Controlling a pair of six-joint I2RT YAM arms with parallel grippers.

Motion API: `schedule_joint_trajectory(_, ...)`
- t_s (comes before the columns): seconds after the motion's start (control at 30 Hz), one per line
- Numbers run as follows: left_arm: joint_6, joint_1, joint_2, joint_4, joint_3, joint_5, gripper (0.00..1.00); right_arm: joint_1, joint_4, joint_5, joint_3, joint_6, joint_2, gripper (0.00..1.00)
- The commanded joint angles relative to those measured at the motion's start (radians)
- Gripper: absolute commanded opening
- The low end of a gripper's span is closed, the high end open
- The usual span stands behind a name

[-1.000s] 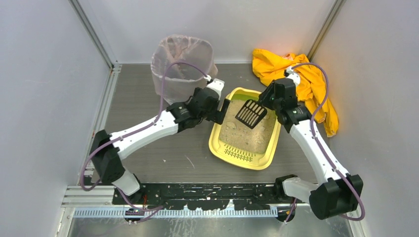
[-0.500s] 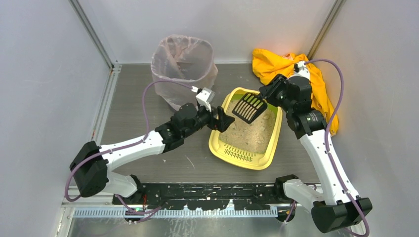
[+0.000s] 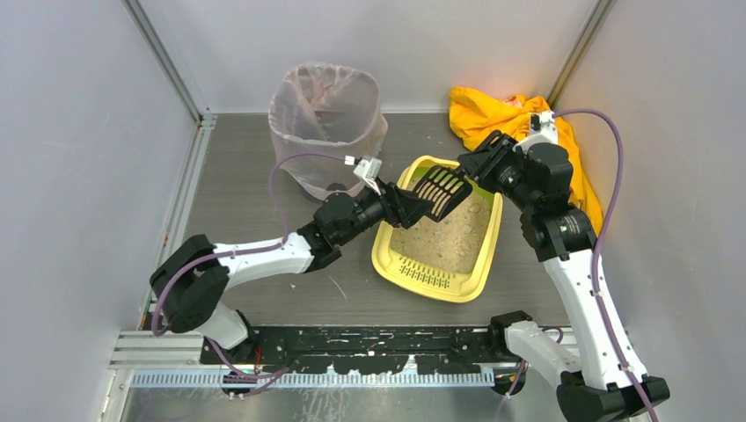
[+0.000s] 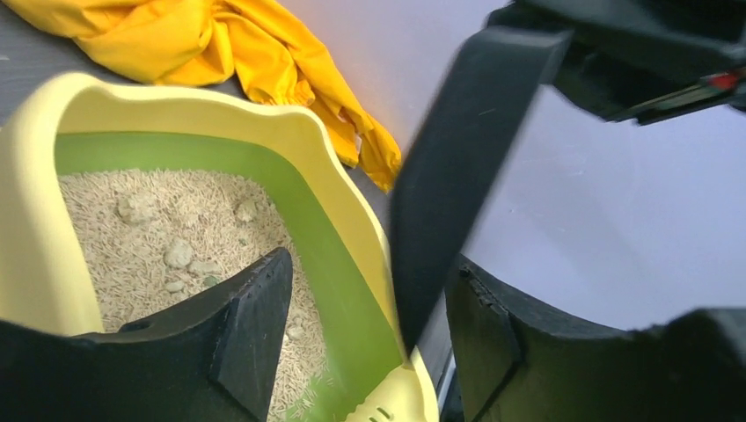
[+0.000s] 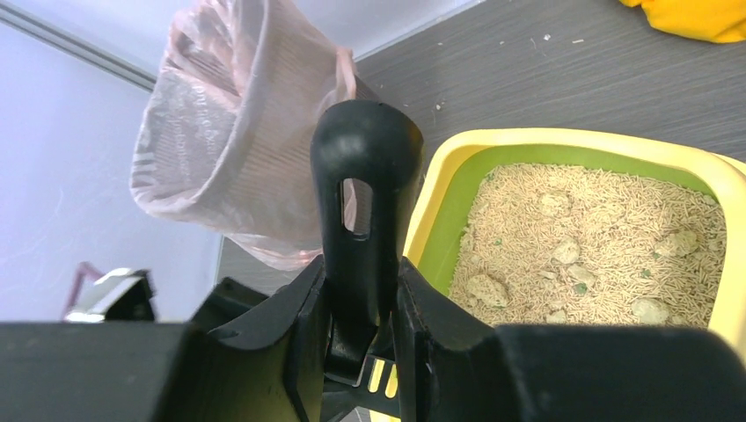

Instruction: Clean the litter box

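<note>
The litter box (image 3: 381, 255) sits on the table between my arms. My right gripper (image 5: 361, 303) is clamped on the scoop (image 3: 440, 192) by its handle. My left gripper (image 4: 369, 308) stands partly open astride the blade, gripping nothing; I judge this a handover, with the left needing to close squarely next.

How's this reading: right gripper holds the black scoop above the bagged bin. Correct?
No. The right gripper holds the black scoop above the litter box, not the bin; the top view shows it.
</note>
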Motion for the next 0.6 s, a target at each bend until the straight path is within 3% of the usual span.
schedule_joint_trajectory(0.0,-0.078,-0.018,0.072,0.174,0.012,0.016,0.61,-0.004,0.029,-0.023,0.062,0.004,-0.045,0.01)
schedule_joint_trajectory(0.07,-0.081,-0.026,0.087,0.183,0.019,0.012,0.51,-0.004,0.029,-0.037,0.062,0.007,-0.047,0.01)
schedule_joint_trajectory(0.13,-0.08,-0.029,0.084,0.183,0.021,0.006,0.32,-0.003,0.028,-0.051,0.059,0.011,-0.05,0.01)
schedule_joint_trajectory(0.2,-0.064,-0.028,0.067,0.175,0.021,-0.005,0.07,-0.003,0.026,-0.054,0.05,0.011,-0.056,0.01)
schedule_joint_trajectory(0.23,-0.053,-0.028,0.054,0.158,0.021,-0.011,0.01,-0.004,0.024,-0.053,0.046,0.012,-0.059,0.01)
schedule_joint_trajectory(0.37,-0.031,-0.028,-0.002,0.112,0.011,-0.031,0.0,-0.003,0.016,-0.049,0.034,-0.001,-0.063,0.01)
schedule_joint_trajectory(0.43,-0.023,-0.028,-0.037,0.005,0.03,-0.031,0.0,-0.003,0.017,-0.046,0.027,-0.018,-0.062,0.03)
schedule_joint_trajectory(0.57,0.013,-0.027,-0.115,-0.263,0.104,-0.031,0.0,-0.004,0.005,-0.03,0.029,-0.067,-0.05,0.35)
